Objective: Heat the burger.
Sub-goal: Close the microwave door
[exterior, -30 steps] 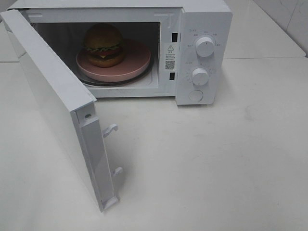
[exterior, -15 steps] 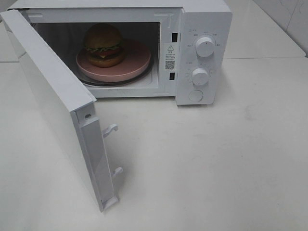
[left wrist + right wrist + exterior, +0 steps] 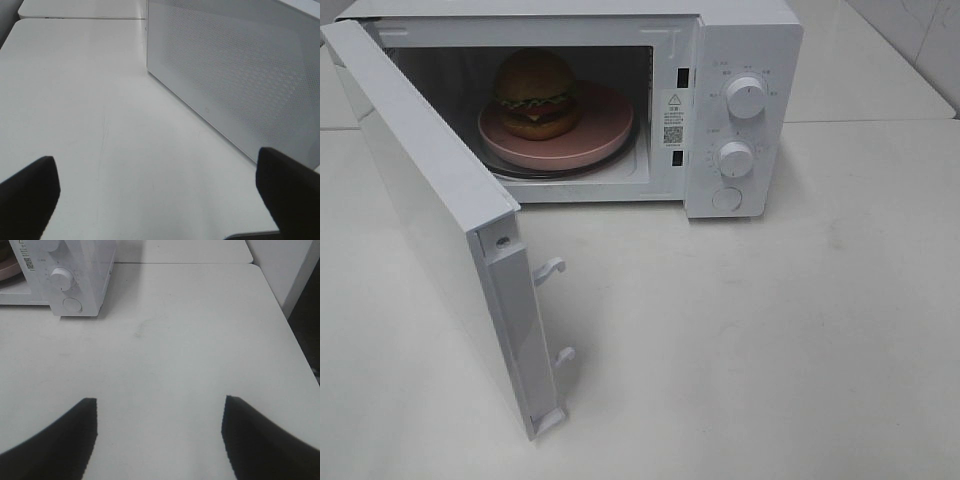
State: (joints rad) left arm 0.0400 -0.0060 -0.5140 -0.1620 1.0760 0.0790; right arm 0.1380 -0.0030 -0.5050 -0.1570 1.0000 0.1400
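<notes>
Deep inside the open white microwave, at the far left of the bench, the burger sits on a round pink plate. It rests toward the plate's far left, not at its centre. The microwave door stands swung wide toward the near left, with two white latch hooks jutting from its free edge.

Neither arm shows in the high view. The left end effector hovers over bare bench with its fingers spread apart and empty, just outside the door's dotted outer face. The right end effector is likewise spread and empty, well to the near right of the control panel.

Loading looks done; closing the door and setting the dials appear to remain.

Likely risks:
- A hard shove on the door could slide the whole microwave or jolt the off-centre burger over.
- A soft or angled push may leave the hooks unlatched, so nothing heats.
- The smooth upper knob and lower knob sit close together, so a slipping or misplaced grip could turn the wrong one.
</notes>
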